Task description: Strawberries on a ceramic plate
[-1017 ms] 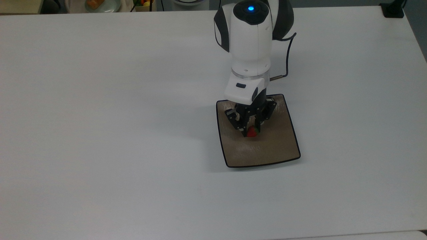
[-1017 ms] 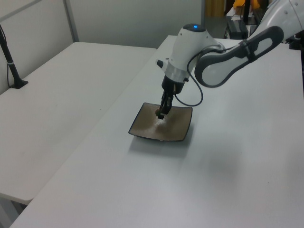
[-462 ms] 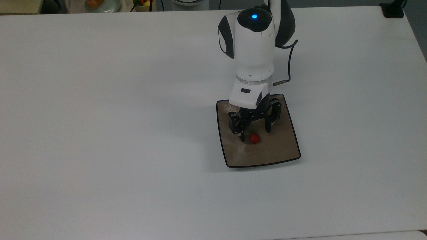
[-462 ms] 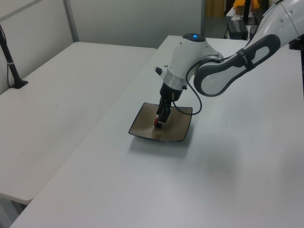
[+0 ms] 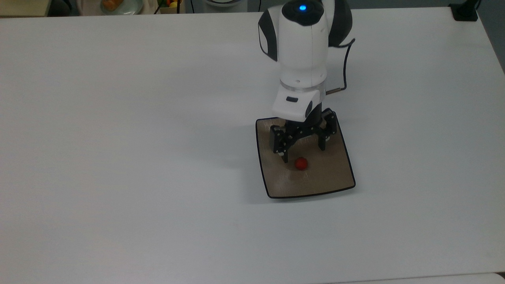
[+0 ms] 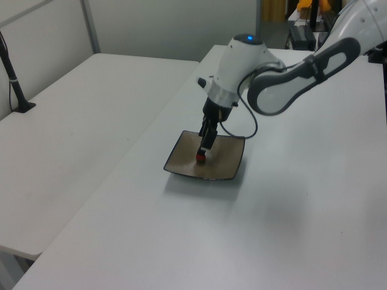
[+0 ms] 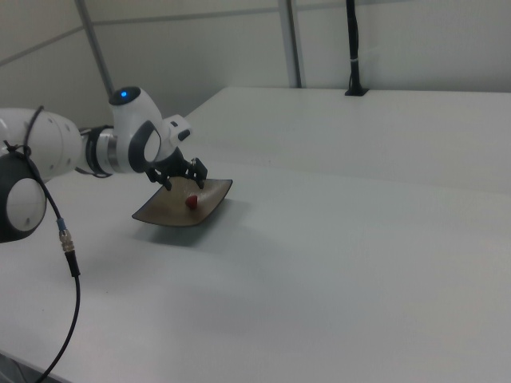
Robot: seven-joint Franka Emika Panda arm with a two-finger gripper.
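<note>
Top view showed the end effector (image 5: 303,152) spread apart above one strawberry (image 5: 301,163), lying mid-plate on one ceramic plate (image 5: 331,177), left view hid that gap, white desk (image 5: 138,138) beneath.

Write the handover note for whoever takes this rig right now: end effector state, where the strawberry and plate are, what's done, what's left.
End effector: open, empty, hanging just above the ceramic plate.
Strawberry: lying on the plate near its middle, clear of both fingers; the right view shows the same.
Plate: flat on the white table.
Done: strawberry placed and let go.
Left: probably only lifting the arm clear of the plate.
</note>
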